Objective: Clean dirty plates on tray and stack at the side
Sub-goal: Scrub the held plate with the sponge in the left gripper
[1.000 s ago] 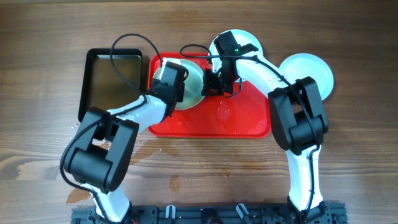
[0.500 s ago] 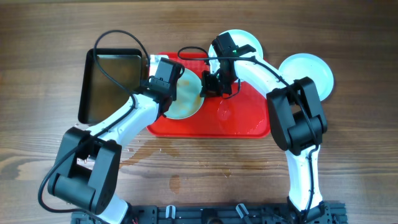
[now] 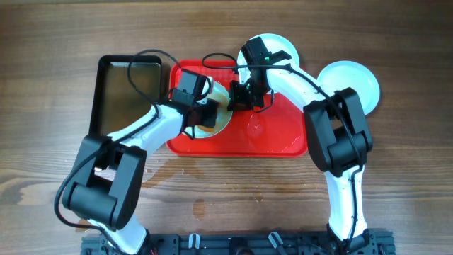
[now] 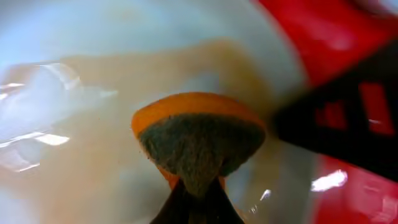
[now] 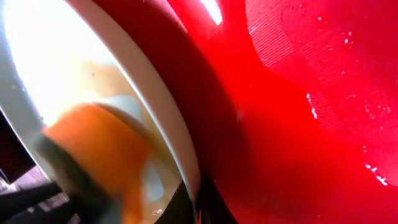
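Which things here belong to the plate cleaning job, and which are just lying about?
In the job: large red plastic tray; smeared round pale plate, rim in the right gripper; orange sponge with dark scrub pad, in the left gripper; second pale plate behind the tray; third pale plate to its right.
Lying about: black rectangular pan, left of the tray.

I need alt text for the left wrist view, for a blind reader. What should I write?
The left gripper pinches an orange sponge with a dark scouring face over a brown-smeared pale plate; the red tray shows at right.
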Action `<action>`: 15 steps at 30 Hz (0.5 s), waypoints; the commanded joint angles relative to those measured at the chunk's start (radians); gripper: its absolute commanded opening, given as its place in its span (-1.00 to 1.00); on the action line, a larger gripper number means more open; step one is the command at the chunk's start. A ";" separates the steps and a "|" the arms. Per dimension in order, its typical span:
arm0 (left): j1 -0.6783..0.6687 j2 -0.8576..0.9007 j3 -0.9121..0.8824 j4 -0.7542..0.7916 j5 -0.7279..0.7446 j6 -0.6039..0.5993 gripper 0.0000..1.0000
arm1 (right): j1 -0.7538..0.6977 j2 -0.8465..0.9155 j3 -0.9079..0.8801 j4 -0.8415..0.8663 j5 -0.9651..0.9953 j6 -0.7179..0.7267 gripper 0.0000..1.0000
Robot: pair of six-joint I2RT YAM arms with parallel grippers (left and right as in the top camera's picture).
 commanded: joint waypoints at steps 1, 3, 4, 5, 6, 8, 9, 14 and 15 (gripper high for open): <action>-0.003 0.019 -0.011 0.043 0.132 0.037 -0.92 | 0.006 0.030 -0.010 0.001 0.005 -0.013 -0.91; 0.014 0.019 -0.011 0.053 -0.020 0.024 -0.92 | 0.006 0.030 -0.010 0.002 0.005 -0.012 -0.91; 0.026 0.019 -0.011 0.060 -0.157 -0.002 -0.92 | 0.006 0.030 -0.010 0.002 0.005 -0.013 -0.91; 0.039 0.019 -0.011 0.066 -0.311 -0.051 -0.92 | 0.006 0.030 -0.010 0.002 0.005 -0.013 -0.92; 0.052 0.019 -0.011 0.072 -0.433 -0.089 -0.92 | 0.006 0.030 -0.010 0.002 0.005 -0.013 -0.91; 0.081 0.019 -0.011 0.078 -0.563 -0.139 -0.92 | 0.006 0.030 -0.009 0.002 0.005 -0.013 -0.91; 0.102 0.019 -0.011 0.076 -0.581 -0.167 -0.92 | 0.006 0.030 -0.009 0.002 0.005 -0.013 -0.91; 0.105 0.019 -0.011 -0.113 -0.253 -0.210 -0.92 | 0.006 0.030 -0.010 0.002 0.005 -0.013 -0.92; 0.098 0.019 -0.011 -0.161 -0.189 -0.211 -0.92 | 0.006 0.030 -0.009 0.003 0.005 -0.013 -0.91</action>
